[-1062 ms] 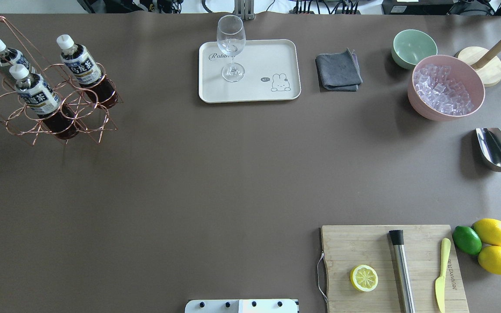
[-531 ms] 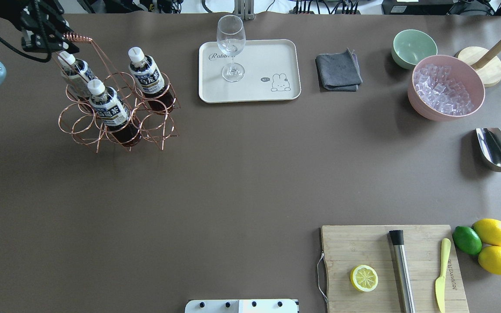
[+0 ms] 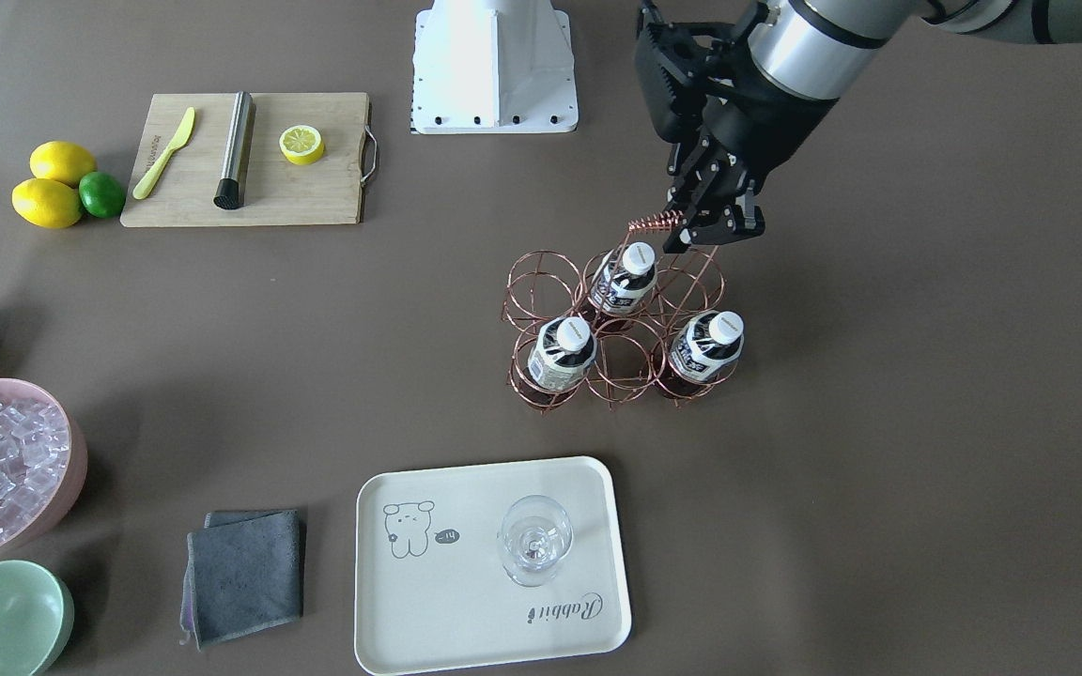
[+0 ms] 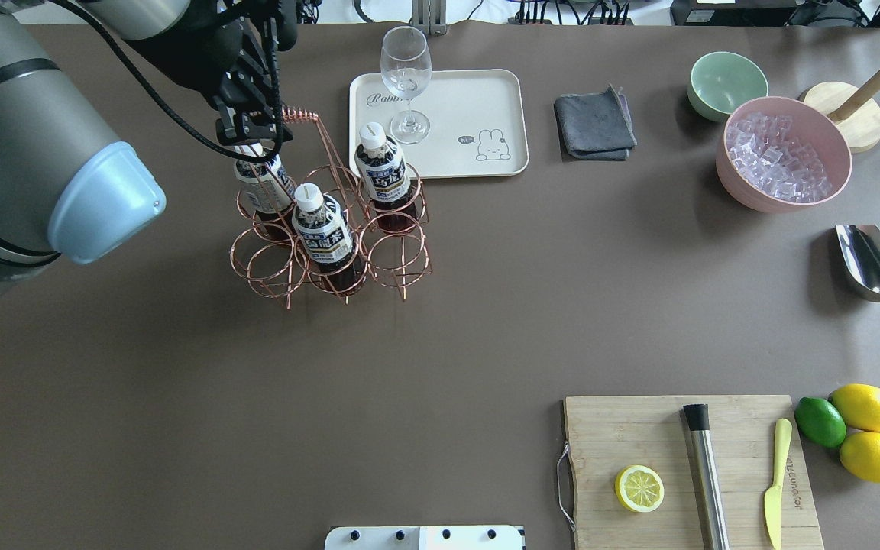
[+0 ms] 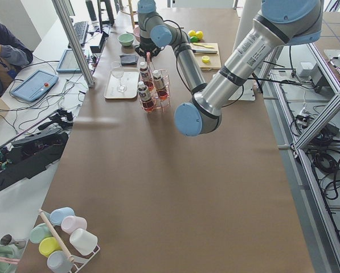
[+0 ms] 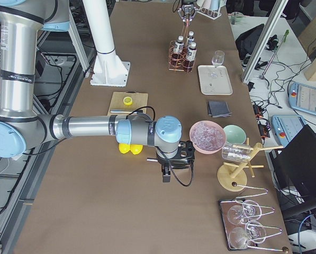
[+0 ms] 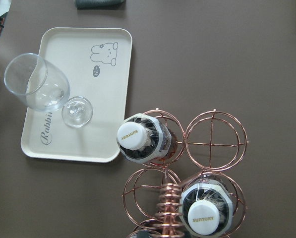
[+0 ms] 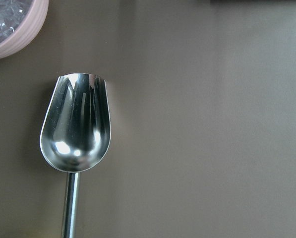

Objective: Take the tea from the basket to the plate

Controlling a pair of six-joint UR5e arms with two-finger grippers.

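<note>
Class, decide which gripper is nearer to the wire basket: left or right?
Left. The left gripper grips the handle of the basket; the right gripper hangs above the scoop, far from it.

Your brown matte table [image 4: 409, 344] stands on a pale floor [image 5: 4, 128] within an aluminium profile frame [image 5: 74, 42], with a tablet [image 5: 36, 85] and a dark monitor [image 6: 306, 153] beyond its operators' edge, loose cables [image 5: 322, 161] beyond its robot edge, all evenly and softly lit.
</note>
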